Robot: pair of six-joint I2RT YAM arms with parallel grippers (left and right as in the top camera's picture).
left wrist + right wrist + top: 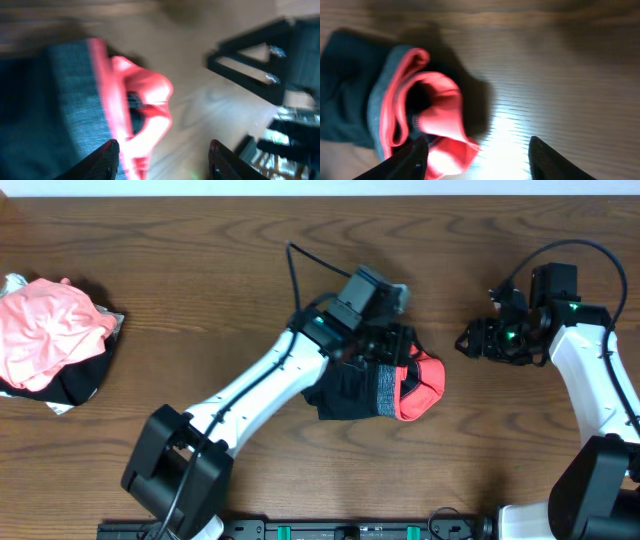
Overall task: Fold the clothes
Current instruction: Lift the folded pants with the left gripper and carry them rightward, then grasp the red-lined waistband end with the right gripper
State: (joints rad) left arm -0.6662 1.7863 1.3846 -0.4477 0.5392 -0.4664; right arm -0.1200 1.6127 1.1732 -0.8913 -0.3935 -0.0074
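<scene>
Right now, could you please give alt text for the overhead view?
Folded black stretchy leggings with a grey, coral-edged waistband lie on the wooden table under the open left gripper. The open right gripper hovers apart; a pink-and-black clothing pile sits far left.

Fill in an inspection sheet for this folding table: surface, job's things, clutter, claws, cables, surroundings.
Surface: brown wooden table, grain visible.
Job's things: leggings bundled at the centre, black, with the grey band and coral edge on the right.
Clutter: heap of pink and black clothes at the far left.
Claws: left claw open over the leggings; right claw open, off to the right, holding nothing.
Cables: left arm's cable loops upward; right arm's cable arcs over it.
Surroundings: black rail along the near edge.
</scene>
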